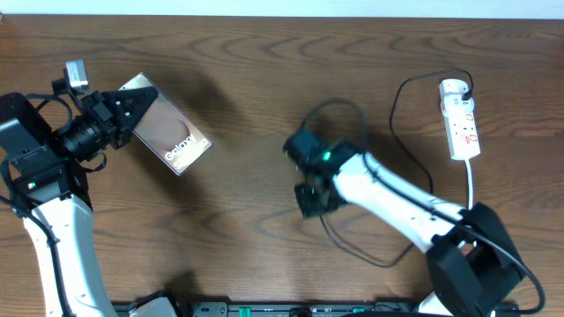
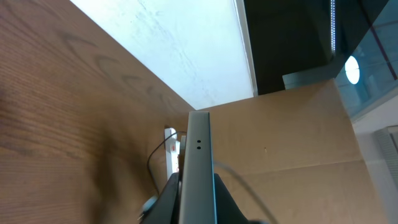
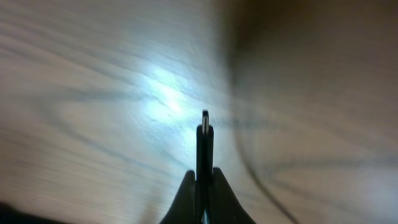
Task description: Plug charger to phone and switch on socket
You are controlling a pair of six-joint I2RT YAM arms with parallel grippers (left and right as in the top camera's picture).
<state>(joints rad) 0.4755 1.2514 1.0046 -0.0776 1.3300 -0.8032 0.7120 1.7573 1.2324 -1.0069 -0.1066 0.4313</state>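
The phone [image 1: 174,137], glossy face up with "Galaxy" lettering, is held at its far-left end by my left gripper [image 1: 126,111], which is shut on it. In the left wrist view the phone [image 2: 199,155] stands edge-on between the black fingers [image 2: 169,199]. My right gripper [image 1: 293,146] hovers mid-table, shut on the charger's plug tip [image 3: 204,132], which sticks out past the fingertips [image 3: 186,186] above the wood. The charger cable [image 1: 397,110] runs to the white socket [image 1: 460,119] at the far right. A wide gap separates plug and phone.
Slack charger cable [image 1: 370,257] loops on the table in front of the right arm and arcs behind it [image 1: 339,106]. The socket's white cord [image 1: 472,187] runs toward the right arm's base. The table's far edge meets a white wall [image 2: 186,50].
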